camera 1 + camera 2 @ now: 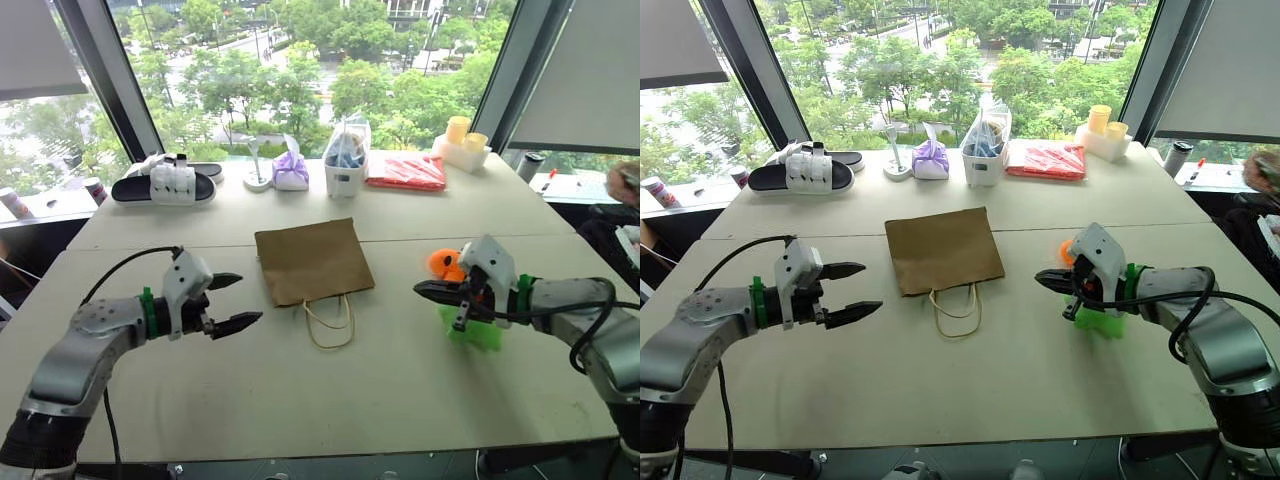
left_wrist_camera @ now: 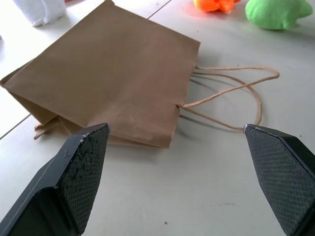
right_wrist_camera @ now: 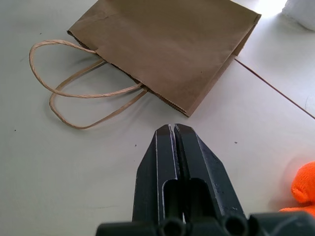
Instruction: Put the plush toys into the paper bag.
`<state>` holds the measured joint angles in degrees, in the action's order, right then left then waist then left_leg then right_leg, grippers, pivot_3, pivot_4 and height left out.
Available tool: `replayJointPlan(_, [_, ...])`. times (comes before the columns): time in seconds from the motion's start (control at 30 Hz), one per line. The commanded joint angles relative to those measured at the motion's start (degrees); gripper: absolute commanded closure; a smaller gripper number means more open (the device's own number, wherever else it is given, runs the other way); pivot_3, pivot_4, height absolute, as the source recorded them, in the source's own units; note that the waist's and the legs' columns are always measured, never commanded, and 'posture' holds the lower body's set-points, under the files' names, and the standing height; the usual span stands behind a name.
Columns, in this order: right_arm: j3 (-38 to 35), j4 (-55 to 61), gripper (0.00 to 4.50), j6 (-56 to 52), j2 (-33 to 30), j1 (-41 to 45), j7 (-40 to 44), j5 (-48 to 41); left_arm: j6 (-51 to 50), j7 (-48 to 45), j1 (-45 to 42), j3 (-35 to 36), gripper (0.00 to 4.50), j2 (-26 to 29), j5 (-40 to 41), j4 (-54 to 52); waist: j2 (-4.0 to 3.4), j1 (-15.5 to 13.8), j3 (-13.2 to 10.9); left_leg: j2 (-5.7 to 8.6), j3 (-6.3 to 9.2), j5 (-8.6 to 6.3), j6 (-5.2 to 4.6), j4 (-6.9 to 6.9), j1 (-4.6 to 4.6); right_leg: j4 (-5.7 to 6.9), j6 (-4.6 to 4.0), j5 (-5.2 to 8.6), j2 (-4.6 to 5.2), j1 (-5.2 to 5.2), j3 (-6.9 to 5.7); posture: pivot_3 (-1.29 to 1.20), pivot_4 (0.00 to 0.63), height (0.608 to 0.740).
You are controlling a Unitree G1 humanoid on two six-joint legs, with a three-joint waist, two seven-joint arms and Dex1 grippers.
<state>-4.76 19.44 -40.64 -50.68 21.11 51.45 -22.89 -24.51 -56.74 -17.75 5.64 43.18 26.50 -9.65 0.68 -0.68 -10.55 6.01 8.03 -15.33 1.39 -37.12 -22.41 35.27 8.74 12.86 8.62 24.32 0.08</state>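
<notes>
Windowed room, pale counter (image 1: 400,370). Our left gripper (image 1: 233,302) hangs spread wide and empty; our right gripper (image 1: 430,291) is pinched closed on nothing. Paper bag (image 1: 312,260) lies flat between them, mouth unopened. Orange toy (image 1: 444,264) and green toy (image 2: 273,13) sit outside it, partly hidden behind the right gripper. Nothing bagged yet.

A pale table (image 1: 400,370), made of two tops meeting at a seam, stands against tall windows (image 1: 300,60) with dark slanted frames (image 1: 105,70). Daylight comes in from outside, where green trees (image 1: 400,95) and a street lie well below. Grey blinds (image 1: 590,70) hang partly lowered at both far sides.
</notes>
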Motion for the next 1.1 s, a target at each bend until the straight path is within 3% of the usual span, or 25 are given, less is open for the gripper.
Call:
replayJointPlan(0.03, [-0.7,2.2,4.50,0.4,-0.4,1.2,-0.3,-0.7,3.1,-0.1,-1.2,0.0,0.03,-0.6,-0.9,-0.2,0.00,0.0,0.0,0.00,0.00,0.00,0.00,0.00,0.00,0.00,0.00,0.00,0.00,0.00,0.00,0.00,0.150,0.740])
replayJointPlan(0.57, [-1.3,4.0,4.50,0.3,0.0,-0.5,-2.3,-0.7,4.3,-4.0,-3.2,-2.5,0.03,-0.5,-2.0,0.3,0.01,0.0,0.0,-0.01,-0.01,0.00,0.00,-0.01,0.00,-0.01,0.00,0.00,0.00,0.01,0.00,0.00,0.150,0.740])
replayJointPlan(0.73, [-1.6,4.2,4.50,0.6,0.3,-1.0,-3.8,-0.5,12.2,-7.9,-5.3,-7.4,0.03,-0.5,-7.7,5.1,0.01,0.0,0.0,-0.01,-0.02,0.00,0.00,-0.01,0.00,-0.01,0.00,-0.01,0.00,0.00,0.00,0.00,0.150,0.740])
replayJointPlan(1.1, [-1.8,5.2,4.50,0.9,-0.1,-2.4,-5.4,0.1,32.0,-12.1,-15.7,-16.6,0.03,-8.1,-17.7,23.1,0.02,0.0,0.0,0.03,-0.03,0.00,0.00,-0.03,-0.02,-0.01,0.01,-0.02,0.00,0.00,-0.01,0.00,0.150,0.740])
